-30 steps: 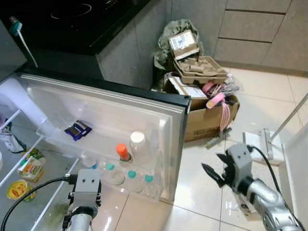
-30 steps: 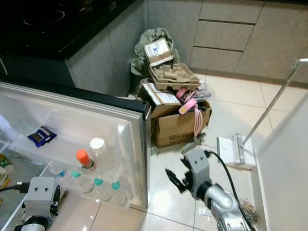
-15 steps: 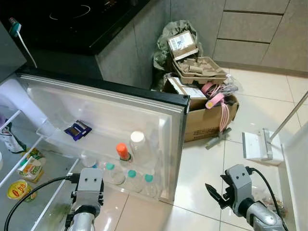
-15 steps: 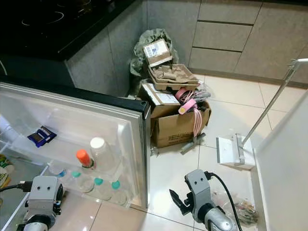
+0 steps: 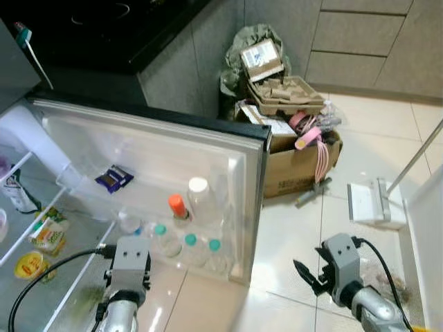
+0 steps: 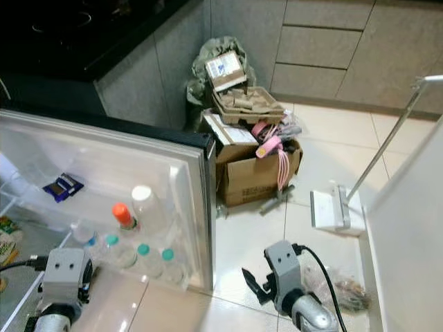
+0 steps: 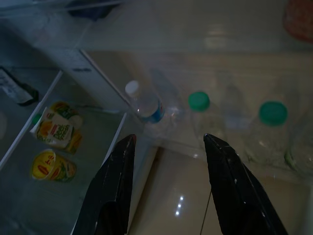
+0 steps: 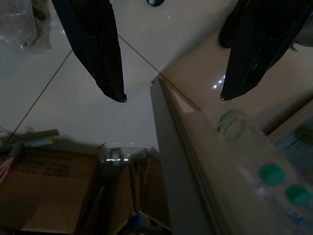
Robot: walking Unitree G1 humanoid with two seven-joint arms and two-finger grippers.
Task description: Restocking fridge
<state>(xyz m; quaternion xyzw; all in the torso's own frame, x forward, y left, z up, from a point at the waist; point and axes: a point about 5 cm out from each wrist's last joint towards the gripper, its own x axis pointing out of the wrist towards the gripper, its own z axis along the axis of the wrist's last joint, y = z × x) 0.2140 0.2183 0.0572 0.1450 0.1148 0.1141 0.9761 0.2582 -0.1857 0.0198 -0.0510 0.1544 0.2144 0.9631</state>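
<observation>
While the white fridge door (image 5: pixel 228 173) stands open with green-capped clear bottles (image 5: pixel 185 243) shelved, left gripper (image 7: pixel 168 161) and right gripper (image 8: pixel 171 95) hang spread, empty; restocking apparently unfinished

We see glossy pale floor tiles (image 5: pixel 291 235), a clear plastic fridge door shelf (image 5: pixel 173 235), a matt brown cardboard box (image 5: pixel 297 169) and matt black gripper fingers (image 7: pixel 115 186).

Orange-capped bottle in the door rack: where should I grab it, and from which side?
Probably grip the orange-capped bottle at its neck under the cap, coming from above. It stands upright in the door shelf, its lower body behind the rail and a white-lidded container close beside it. Both grippers are open and empty.
</observation>
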